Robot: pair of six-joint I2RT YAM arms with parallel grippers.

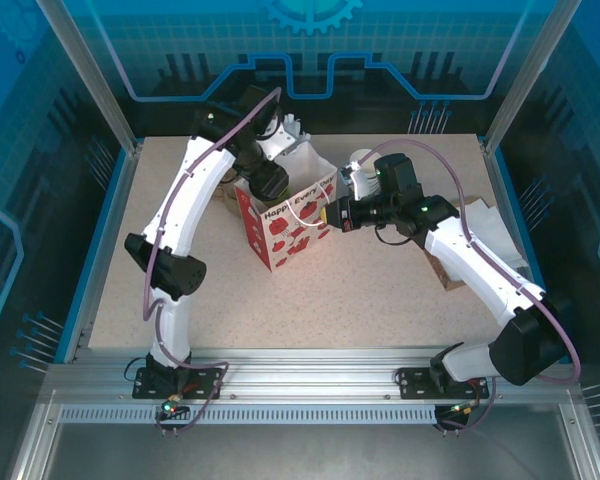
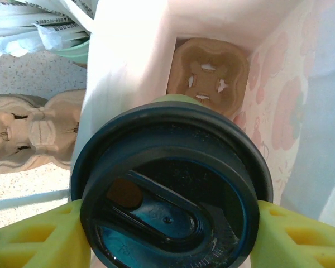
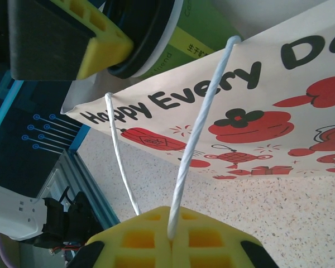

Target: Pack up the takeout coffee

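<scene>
Yellow fingers [image 2: 33, 240] of my left gripper [image 2: 168, 237] clamp the dark olive-green paper cup with its round black plastic lid [image 2: 173, 184], which hangs partly inside the mouth of the white paper bag printed in red [image 2: 128, 67]. I judge the descent should be straight and slow, cup upright, aimed at the brown moulded-pulp carrier [image 2: 209, 72] on the bag floor. My right gripper [image 3: 170, 226], pressed together on the white twisted cord handle [image 3: 196, 139], should hold the mouth open.
</scene>
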